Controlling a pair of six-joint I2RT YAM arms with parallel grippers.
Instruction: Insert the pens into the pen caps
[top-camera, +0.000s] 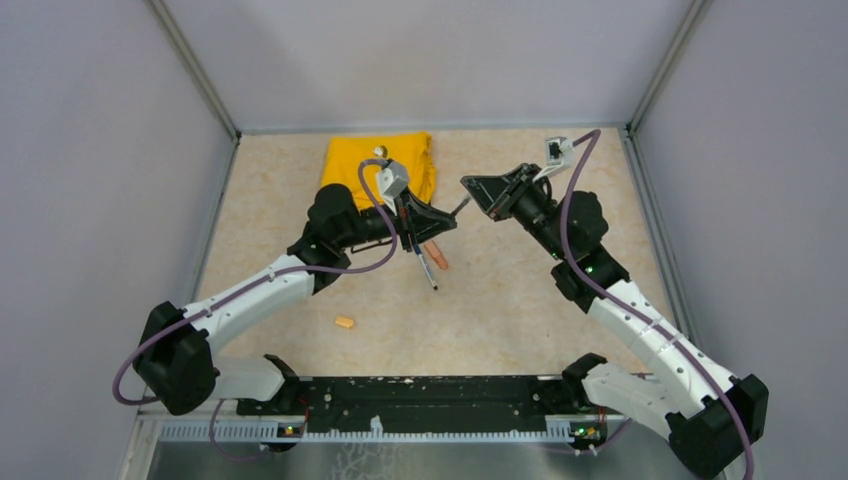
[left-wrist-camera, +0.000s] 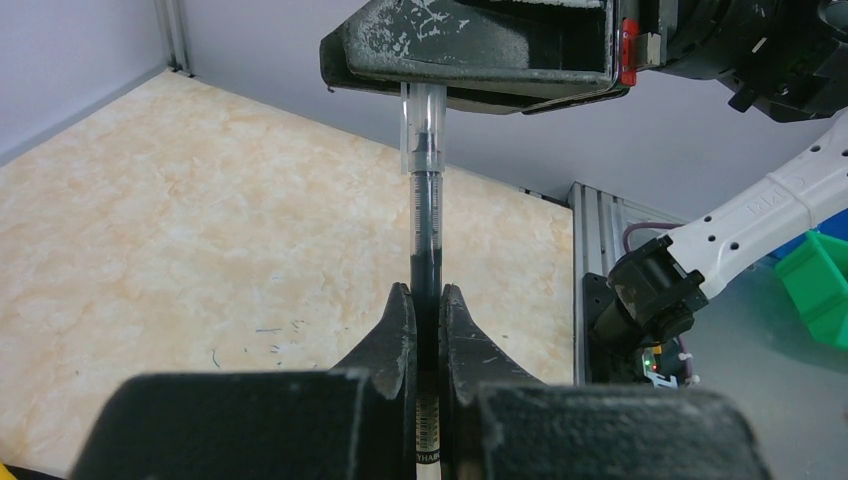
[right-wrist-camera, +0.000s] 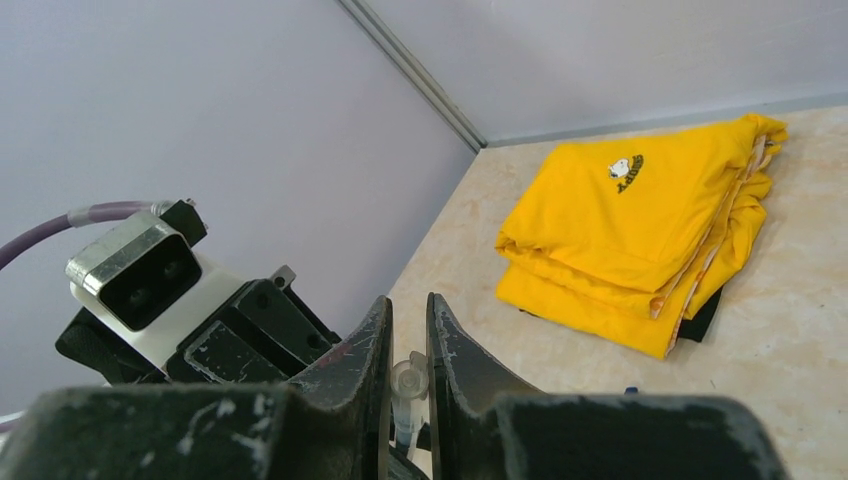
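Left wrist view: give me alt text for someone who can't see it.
The left gripper clamps a dark pen pointing straight ahead, its tip inside a clear cap gripped by the right gripper opposite. Beige tabletop lies below, the right arm at right.

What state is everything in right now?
left gripper: shut on dark pen
right gripper: shut on clear cap
dark pen: held, tip inside the cap
clear cap: held, over pen tip
orange marker: lying loose on table
orange cap: loose, on no pen
yellow cloth: folded
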